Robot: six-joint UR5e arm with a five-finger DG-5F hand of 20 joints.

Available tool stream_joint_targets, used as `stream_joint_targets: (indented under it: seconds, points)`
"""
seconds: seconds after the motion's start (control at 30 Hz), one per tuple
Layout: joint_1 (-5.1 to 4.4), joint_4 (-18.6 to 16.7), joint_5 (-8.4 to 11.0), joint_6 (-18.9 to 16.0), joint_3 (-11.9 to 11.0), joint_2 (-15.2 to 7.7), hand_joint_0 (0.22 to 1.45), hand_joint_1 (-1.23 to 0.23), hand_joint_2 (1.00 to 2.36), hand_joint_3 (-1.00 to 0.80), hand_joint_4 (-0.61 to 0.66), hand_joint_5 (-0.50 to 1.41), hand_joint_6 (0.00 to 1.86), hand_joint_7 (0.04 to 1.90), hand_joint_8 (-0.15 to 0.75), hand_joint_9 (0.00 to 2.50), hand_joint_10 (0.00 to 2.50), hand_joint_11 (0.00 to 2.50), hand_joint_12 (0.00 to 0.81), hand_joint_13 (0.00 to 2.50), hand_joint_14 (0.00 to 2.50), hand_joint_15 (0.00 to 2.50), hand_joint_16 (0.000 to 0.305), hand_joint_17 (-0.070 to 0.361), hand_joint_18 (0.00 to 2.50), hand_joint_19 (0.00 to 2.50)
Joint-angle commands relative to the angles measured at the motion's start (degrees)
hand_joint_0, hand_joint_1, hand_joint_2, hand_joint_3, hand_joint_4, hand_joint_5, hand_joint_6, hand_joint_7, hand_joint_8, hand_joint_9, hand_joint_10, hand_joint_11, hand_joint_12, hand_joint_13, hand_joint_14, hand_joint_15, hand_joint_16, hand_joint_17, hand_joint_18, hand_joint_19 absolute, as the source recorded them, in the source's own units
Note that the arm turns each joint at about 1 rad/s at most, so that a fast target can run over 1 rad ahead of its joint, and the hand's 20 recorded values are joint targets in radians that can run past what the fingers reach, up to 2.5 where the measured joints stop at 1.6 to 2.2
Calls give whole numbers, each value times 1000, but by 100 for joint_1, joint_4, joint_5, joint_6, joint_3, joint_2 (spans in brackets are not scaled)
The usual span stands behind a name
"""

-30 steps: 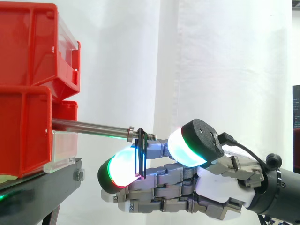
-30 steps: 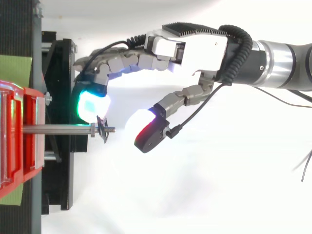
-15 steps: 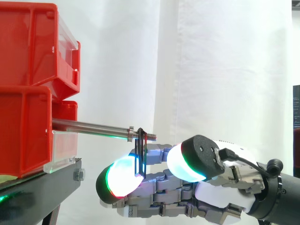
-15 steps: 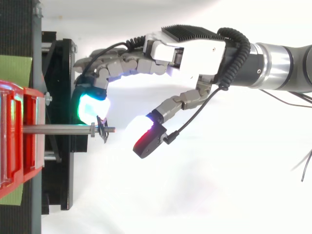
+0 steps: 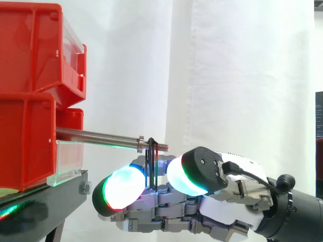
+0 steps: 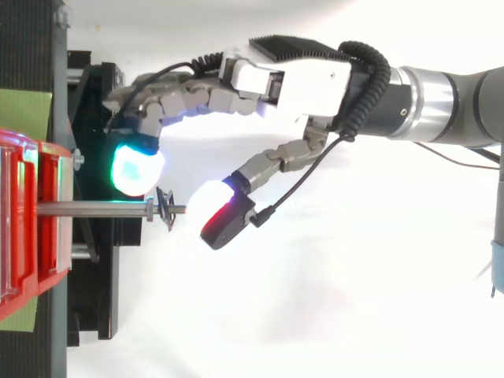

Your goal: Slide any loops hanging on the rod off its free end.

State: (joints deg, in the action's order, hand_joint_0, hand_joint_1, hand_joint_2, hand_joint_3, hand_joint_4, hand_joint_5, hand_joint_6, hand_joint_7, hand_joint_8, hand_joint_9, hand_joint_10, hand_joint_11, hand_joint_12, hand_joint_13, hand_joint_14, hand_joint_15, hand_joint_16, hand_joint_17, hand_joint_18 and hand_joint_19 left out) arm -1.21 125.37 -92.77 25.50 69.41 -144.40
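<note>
A metal rod (image 5: 101, 135) sticks out level from the red bins toward the right, ending in a threaded tip. A thin dark loop (image 5: 151, 164) hangs on it just past a nut, close to that free end; from above the loop (image 6: 165, 210) sits across the rod (image 6: 90, 209). My hand (image 5: 227, 209) lies below the rod's end, open, its fingers loosely curved. One glowing fingertip (image 6: 134, 169) is behind the loop on the bin side, and the thumb pad (image 6: 219, 214) stands just off the rod's tip. The loop hangs between them, and I see no pad pressing it.
Stacked red bins (image 5: 25, 126) rest on a black stand (image 5: 45, 201) at the left. A white curtain (image 5: 242, 75) hangs behind. Right of the rod's tip, past my thumb, is open room.
My hand has shifted left toward the bins and a little lower. The thumb pad has come closer to the rod's tip. The loop hangs where it was.
</note>
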Motion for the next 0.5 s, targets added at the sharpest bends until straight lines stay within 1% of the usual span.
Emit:
stream_joint_targets:
  seconds: [0.0, 0.07, 0.2, 0.33, 0.47]
  points:
    - [-28, -30, -4, 87, -33, -26, 580, -653, 1003, -449, 318, -115, 503, 1009, 264, 493, 0, 0, 324, 321, 0, 0, 51, 115, 274, 64]
    - [-37, -57, 5, 166, -33, -26, 580, -652, 1004, -448, 319, -115, 503, 1014, 264, 494, 0, 0, 324, 321, 0, 0, 51, 115, 275, 63]
    - [-107, -57, 13, 228, -33, -26, 581, -651, 1003, -447, 320, -114, 503, 1015, 263, 494, 0, 0, 325, 323, 0, 0, 51, 115, 275, 64]
    - [-107, -30, -4, 201, -33, -26, 582, -648, 1004, -444, 319, -110, 503, 1034, 263, 493, 0, 0, 324, 323, 0, 0, 51, 115, 278, 64]
    - [-107, -21, -4, 193, 11, -26, 590, -644, 1005, -434, 300, -100, 503, 1107, 265, 498, 0, 0, 323, 326, 0, 0, 51, 115, 278, 72]
